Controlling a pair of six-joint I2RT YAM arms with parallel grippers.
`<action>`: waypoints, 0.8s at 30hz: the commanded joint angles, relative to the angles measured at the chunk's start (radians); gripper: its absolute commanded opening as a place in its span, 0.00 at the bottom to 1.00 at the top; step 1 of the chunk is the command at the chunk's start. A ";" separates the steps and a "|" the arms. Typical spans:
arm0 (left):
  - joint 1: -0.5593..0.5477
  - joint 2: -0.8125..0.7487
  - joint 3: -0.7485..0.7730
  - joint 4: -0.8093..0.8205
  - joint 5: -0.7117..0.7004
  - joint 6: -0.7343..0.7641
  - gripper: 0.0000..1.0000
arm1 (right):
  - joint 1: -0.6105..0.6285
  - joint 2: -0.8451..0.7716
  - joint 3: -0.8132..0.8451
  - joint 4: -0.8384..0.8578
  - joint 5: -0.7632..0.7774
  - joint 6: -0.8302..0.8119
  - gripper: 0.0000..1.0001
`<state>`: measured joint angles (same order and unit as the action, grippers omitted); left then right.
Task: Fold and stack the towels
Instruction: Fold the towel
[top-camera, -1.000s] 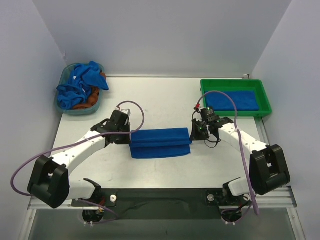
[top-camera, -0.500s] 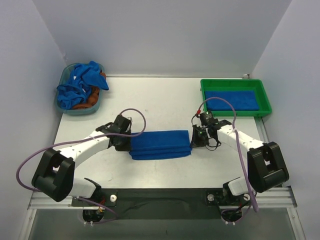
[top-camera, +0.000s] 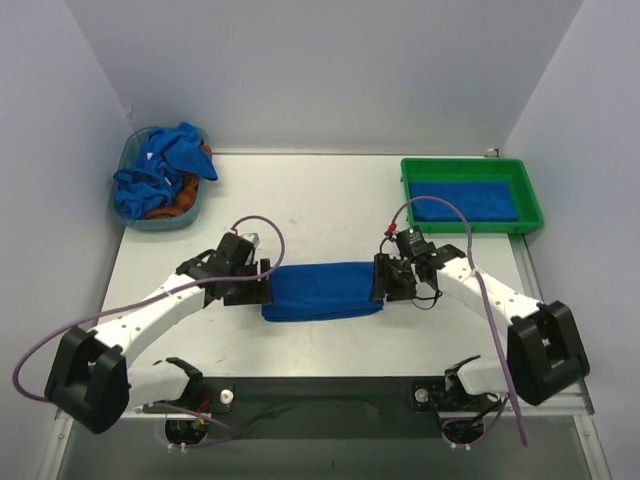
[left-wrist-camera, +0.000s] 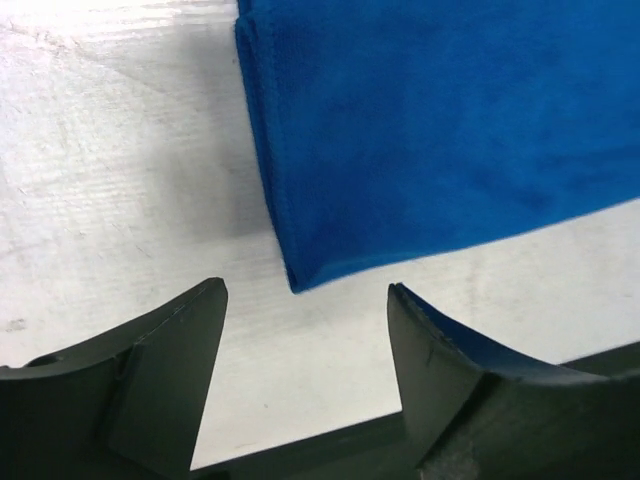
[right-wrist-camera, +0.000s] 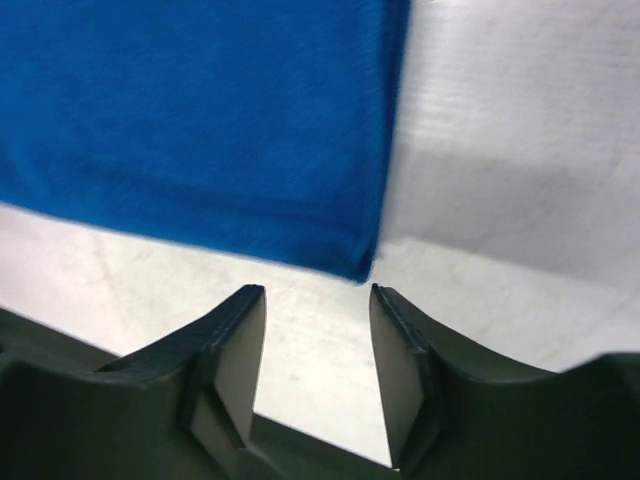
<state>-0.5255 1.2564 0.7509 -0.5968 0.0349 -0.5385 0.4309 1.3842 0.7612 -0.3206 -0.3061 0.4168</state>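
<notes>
Now | left fingers apart, empty | right fingers apart, empty | towel cropped in wrist views

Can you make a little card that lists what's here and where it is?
Middle towel: blue, folded, flat on the table
Left gripper: open, at the towel's left end, not holding it
Right gripper: open, at the towel's right end, not holding it
Green tray: far right, folded blue towel inside
Basket: far left, heap of unfolded towels
</notes>
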 joint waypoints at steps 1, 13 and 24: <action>-0.017 -0.112 0.021 -0.046 0.029 -0.034 0.77 | 0.044 -0.117 0.043 -0.086 -0.004 -0.003 0.47; -0.126 -0.016 0.248 0.035 -0.006 -0.143 0.62 | 0.152 -0.061 0.176 0.050 0.076 0.155 0.33; -0.163 0.143 -0.016 0.222 -0.095 -0.302 0.40 | 0.167 -0.007 -0.164 0.385 0.087 0.384 0.32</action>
<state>-0.6876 1.4189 0.8158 -0.4500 -0.0051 -0.7628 0.5964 1.3830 0.6788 -0.0254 -0.2470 0.7116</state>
